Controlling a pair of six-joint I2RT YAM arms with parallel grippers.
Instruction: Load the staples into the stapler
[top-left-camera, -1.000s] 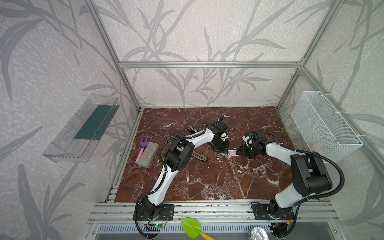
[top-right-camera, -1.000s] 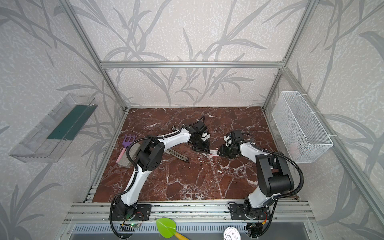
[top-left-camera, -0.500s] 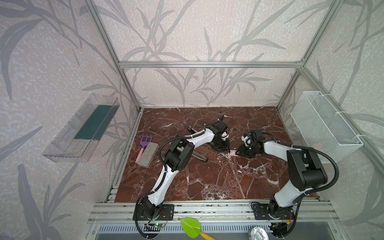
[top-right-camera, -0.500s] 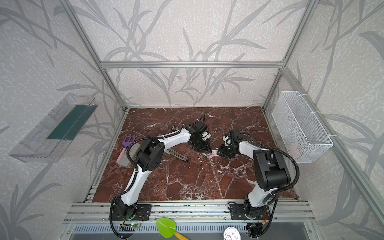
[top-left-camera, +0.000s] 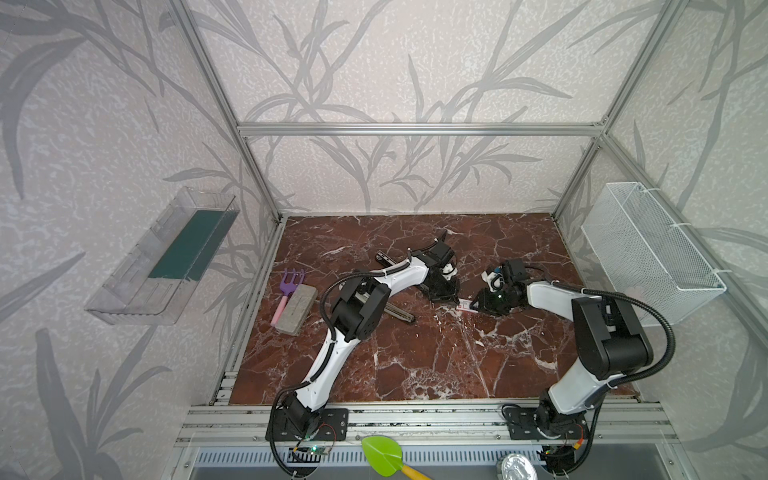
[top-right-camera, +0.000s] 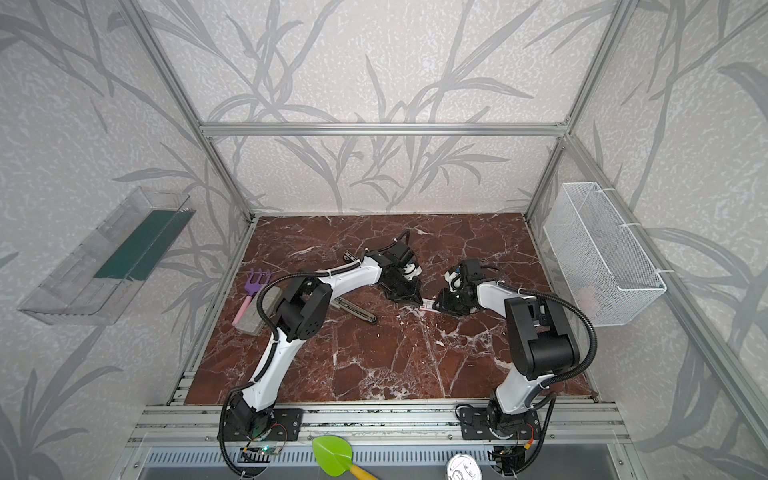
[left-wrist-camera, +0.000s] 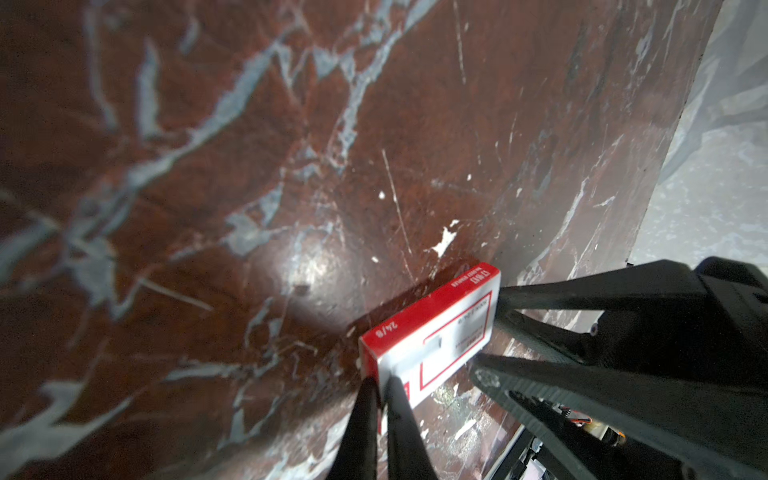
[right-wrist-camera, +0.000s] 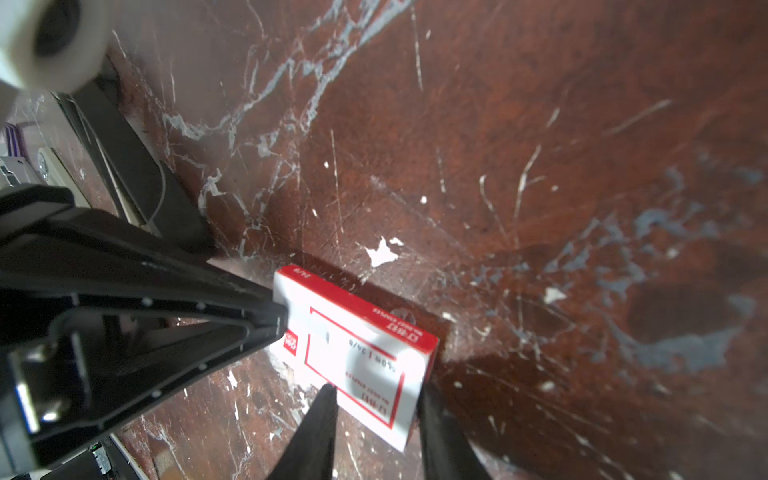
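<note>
The staples box (top-left-camera: 465, 306), white with a red label, lies on the marble floor between my two grippers in both top views (top-right-camera: 428, 307). My left gripper (left-wrist-camera: 380, 390) is shut, its tips pinching a thin edge at one end corner of the staples box (left-wrist-camera: 432, 332). My right gripper (right-wrist-camera: 378, 399) straddles the other end of the box (right-wrist-camera: 357, 353), with one finger by a long side and the other by the short end. The stapler (top-left-camera: 401, 313), a long black bar, lies flat and partly under my left arm; it also shows in the right wrist view (right-wrist-camera: 137, 166).
A purple hand rake (top-left-camera: 291, 278) and a grey block (top-left-camera: 297, 309) lie at the left edge. A white wire basket (top-left-camera: 648, 253) hangs on the right wall and a clear tray (top-left-camera: 166, 257) on the left wall. A green trowel (top-left-camera: 382, 455) lies in front of the rail.
My right arm's elbow has swung a little to the left. Both grippers and the staples box stay at the same spot.
</note>
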